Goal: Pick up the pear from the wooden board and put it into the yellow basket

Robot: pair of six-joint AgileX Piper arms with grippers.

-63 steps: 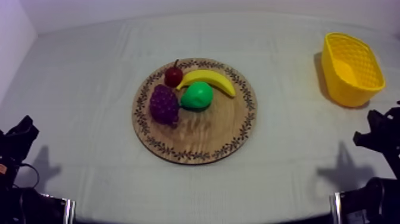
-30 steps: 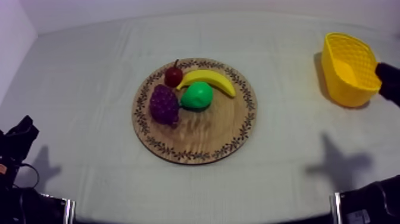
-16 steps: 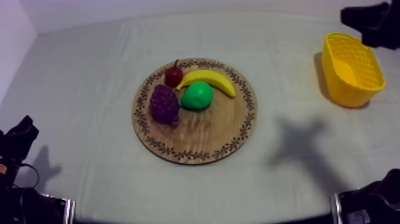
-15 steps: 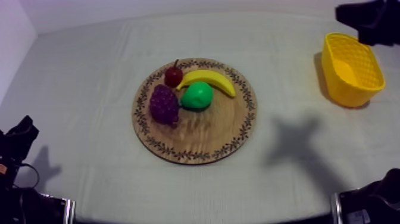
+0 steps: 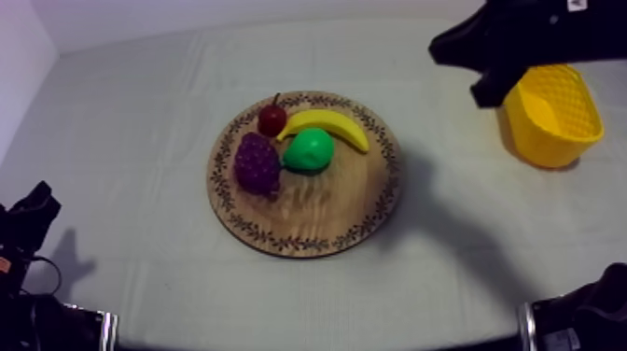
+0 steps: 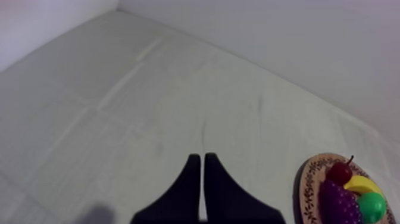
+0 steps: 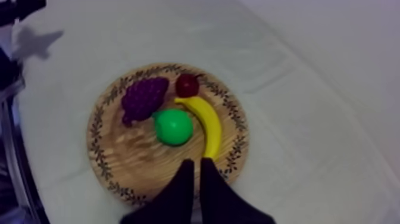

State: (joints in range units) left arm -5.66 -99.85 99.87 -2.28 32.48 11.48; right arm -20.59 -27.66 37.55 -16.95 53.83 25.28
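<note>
A green pear lies near the middle of the round wooden board, between the grapes and the banana. The yellow basket stands at the far right. My right gripper hangs high in the air between board and basket, left of the basket. In the right wrist view its fingers lie together as a narrow wedge over the board's rim, short of the pear. My left gripper rests low at the left, its fingers together over bare cloth.
A banana, a purple bunch of grapes and a small red fruit share the board with the pear, all close around it. Grey-white cloth lies open between board and basket.
My right arm rose from its rest at the lower right, passed behind the basket and swung left towards the board. The left arm and the fruit stayed put.
</note>
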